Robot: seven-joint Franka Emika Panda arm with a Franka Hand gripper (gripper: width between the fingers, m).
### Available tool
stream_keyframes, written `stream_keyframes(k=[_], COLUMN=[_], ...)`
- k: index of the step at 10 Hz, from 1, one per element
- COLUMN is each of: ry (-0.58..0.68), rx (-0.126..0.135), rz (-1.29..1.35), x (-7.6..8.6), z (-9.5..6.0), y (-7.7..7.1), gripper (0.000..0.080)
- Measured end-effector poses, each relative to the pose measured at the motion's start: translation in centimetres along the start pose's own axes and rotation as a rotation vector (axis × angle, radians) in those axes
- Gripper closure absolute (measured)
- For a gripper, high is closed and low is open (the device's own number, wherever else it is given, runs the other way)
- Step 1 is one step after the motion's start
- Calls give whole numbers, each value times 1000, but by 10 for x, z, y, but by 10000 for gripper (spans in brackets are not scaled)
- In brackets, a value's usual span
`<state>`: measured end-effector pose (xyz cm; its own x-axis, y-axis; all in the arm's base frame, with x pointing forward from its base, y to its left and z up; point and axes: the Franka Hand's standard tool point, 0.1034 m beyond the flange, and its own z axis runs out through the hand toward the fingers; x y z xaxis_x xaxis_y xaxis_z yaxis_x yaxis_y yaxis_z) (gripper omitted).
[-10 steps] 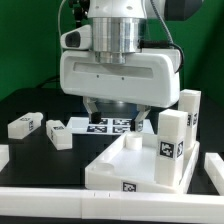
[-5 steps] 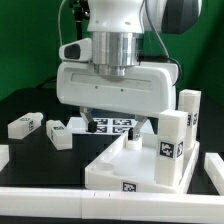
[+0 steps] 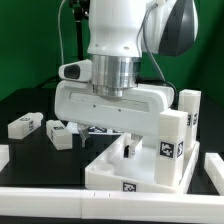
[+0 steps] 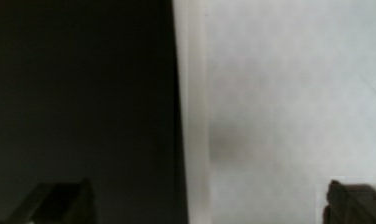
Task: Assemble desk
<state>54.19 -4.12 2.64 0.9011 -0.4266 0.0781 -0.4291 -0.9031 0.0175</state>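
The desk's white tabletop (image 3: 108,166) lies flat at the front, with a tag on its near edge. Two white tagged legs stand upright at its right side, one nearer (image 3: 172,146) and one farther back (image 3: 190,110). Two loose legs (image 3: 24,126) (image 3: 60,136) lie on the black table at the exterior view's left. My gripper (image 3: 104,138) hangs low over the tabletop's left edge, with both dark fingers (image 3: 128,149) showing. In the wrist view the gripper (image 4: 206,204) is open. The edge of the white tabletop (image 4: 283,110) runs between its fingertips, and they hold nothing.
The marker board (image 3: 112,127) lies flat behind the tabletop, mostly hidden by the robot hand (image 3: 110,100). A white rail (image 3: 60,201) runs along the front, and a white block (image 3: 212,170) stands at the right edge.
The hand has come down toward the tabletop's left edge and shifted slightly to the exterior view's left. The jaws stayed open. No part has moved.
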Motion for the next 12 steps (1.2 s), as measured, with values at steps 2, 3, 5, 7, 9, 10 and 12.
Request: stream_keyframes(k=[2,3,5,7,9,10,12], ry=[0,0,0,0,0,0,0], rx=[0,0,0,0,0,0,0], rz=[0,0,0,-1,-1,-1,-1], x=[0,0,0,0,0,0,0], z=[0,0,0,0,0,0,0], y=[0,0,0,0,0,0,0], gripper=[410,410,725,747,747,747,747])
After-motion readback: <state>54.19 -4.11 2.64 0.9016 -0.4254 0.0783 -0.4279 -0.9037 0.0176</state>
